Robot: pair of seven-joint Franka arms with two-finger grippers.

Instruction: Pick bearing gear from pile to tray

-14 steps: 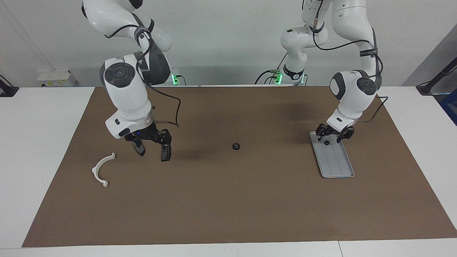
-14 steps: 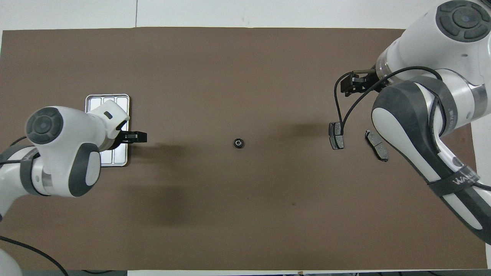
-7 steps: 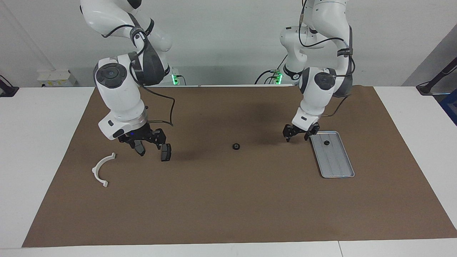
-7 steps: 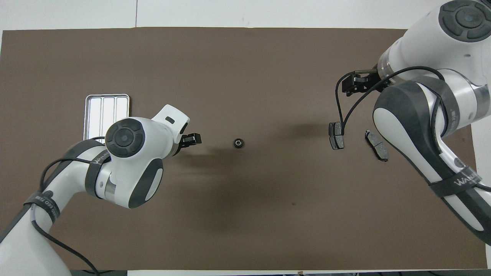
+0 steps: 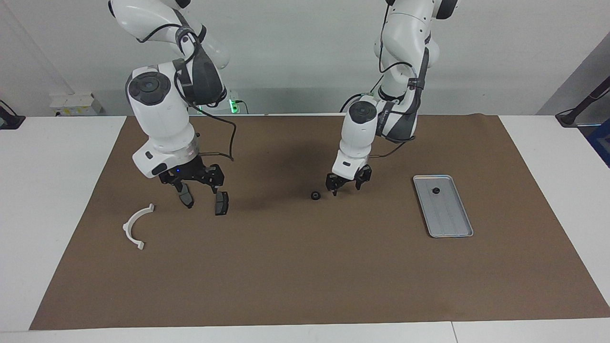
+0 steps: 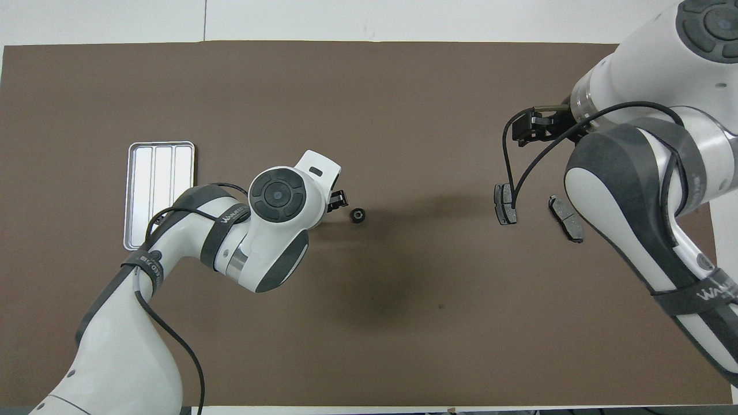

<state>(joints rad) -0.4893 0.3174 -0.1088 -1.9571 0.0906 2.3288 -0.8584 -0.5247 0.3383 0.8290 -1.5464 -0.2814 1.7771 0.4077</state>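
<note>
**Q:** What is laid out here?

**A:** A white worktop [image 5: 57, 190] covered by a brown mat [image 5: 305, 276], with two white robot arms. Taking the overhead view as a clock face, the tray [image 6: 131, 196] lies at nine o'clock, toward the left arm's end. The bearing gear [image 5: 315, 195], a small black ring, lies alone at the centre of the dial.

**Q:** Is the tray holding anything?

**A:** Yes. The facing view shows one small black round piece [image 5: 435, 190] in the tray, at the end nearer to the robots.

**Q:** Where is the left hand?

**A:** The left hand [image 5: 347, 183] hangs low over the mat. It is just beside the bearing gear, at about two o'clock from it in the facing view. Its fingers are spread well apart, point down and grip nothing. It is not touching the gear.

**Q:** And the rest of the pile?

**A:** It lies at three o'clock on the overhead dial, toward the right arm's end. Two dark grey brake pads [image 6: 505, 203] lie near each other. A white half-ring [image 5: 138, 226] lies farther from the robots than the pads.

**Q:** What about the right hand?

**A:** The right hand [image 5: 194, 183] waits over the brake pads. Its fingers are as wide apart as they go, and it carries nothing.
</note>
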